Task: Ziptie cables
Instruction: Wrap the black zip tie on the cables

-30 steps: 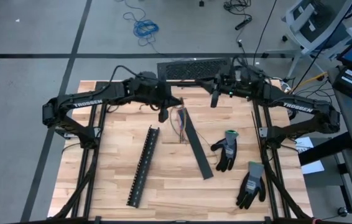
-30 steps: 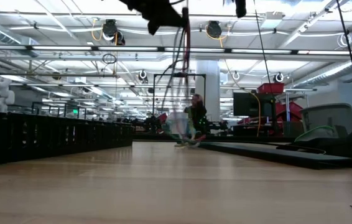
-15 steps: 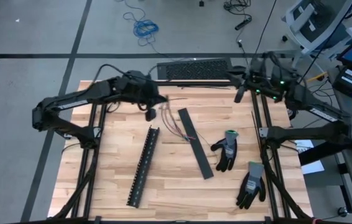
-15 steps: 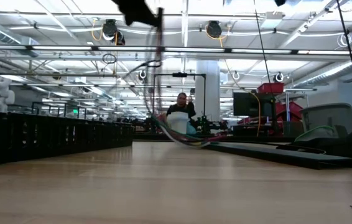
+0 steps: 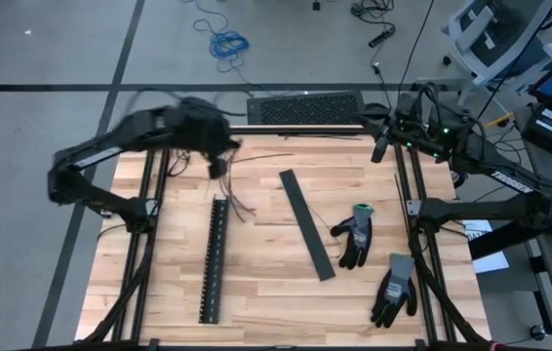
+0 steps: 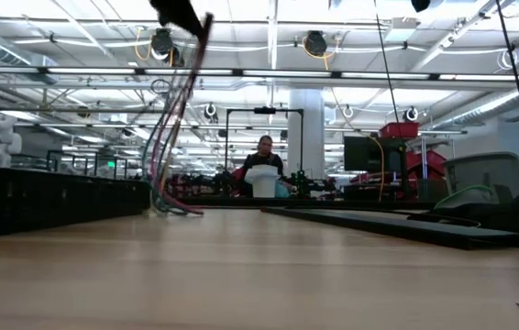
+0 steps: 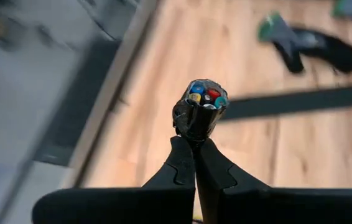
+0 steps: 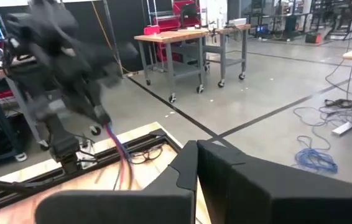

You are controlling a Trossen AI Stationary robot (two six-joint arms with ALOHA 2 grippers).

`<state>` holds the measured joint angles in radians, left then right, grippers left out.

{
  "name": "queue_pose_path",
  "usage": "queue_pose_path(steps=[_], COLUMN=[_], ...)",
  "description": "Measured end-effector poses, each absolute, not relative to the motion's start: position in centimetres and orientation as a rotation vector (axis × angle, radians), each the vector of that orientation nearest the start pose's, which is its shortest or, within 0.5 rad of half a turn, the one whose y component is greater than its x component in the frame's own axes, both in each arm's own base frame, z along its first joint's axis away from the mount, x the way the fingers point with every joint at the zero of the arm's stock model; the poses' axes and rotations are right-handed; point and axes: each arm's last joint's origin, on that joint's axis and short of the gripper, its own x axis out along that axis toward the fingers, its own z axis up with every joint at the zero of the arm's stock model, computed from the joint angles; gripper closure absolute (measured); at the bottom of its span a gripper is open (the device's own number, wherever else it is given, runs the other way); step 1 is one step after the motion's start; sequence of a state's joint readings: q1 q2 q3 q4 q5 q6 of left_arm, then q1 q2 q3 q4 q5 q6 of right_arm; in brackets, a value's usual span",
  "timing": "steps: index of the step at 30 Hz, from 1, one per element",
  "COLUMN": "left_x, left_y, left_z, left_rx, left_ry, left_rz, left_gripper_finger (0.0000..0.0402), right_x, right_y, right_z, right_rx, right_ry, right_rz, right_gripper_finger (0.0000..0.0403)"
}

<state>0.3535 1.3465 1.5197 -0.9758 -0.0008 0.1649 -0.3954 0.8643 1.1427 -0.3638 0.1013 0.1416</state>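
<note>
**Cables held by one end above the slotted strip**

We see the cables (image 5: 229,191) hanging near the bench's far left corner, free ends trailing onto the wood beside the slotted strip (image 5: 215,261). Our left gripper (image 7: 196,144) is clenched on their taped end; the right gripper (image 5: 377,148), shut and empty, waits at the far right edge. Loose strands could snag in the slots.

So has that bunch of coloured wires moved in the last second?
Yes. The cables, held by the left gripper, swung from beside the flat black strip over to the slotted strip.

Two gloves (image 5: 356,233) (image 5: 394,289), a flat black strip (image 5: 306,224) and a slotted strip (image 5: 215,257) lie on the wooden surface (image 5: 266,292).
</note>
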Motion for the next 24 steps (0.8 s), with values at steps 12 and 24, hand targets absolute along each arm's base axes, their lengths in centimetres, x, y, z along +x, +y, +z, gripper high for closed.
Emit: queue_pose_path(steps=[12,24], left_x=[42.3,44.9], left_y=[9.6,6.7], left_z=[25.4,24.6], left_rx=[-0.223,-0.282], left_ry=[0.611,0.473], left_rz=[-0.155,-0.178], left_gripper_finger=[0.0401,0.0336], right_x=[15.0,14.9], right_y=[-6.4,-6.4], right_z=[42.0,42.0], right_rx=[0.18,0.156], right_ry=[0.054,0.062], right_rz=[-0.49,-0.49], right_gripper_finger=[0.0403,0.0403])
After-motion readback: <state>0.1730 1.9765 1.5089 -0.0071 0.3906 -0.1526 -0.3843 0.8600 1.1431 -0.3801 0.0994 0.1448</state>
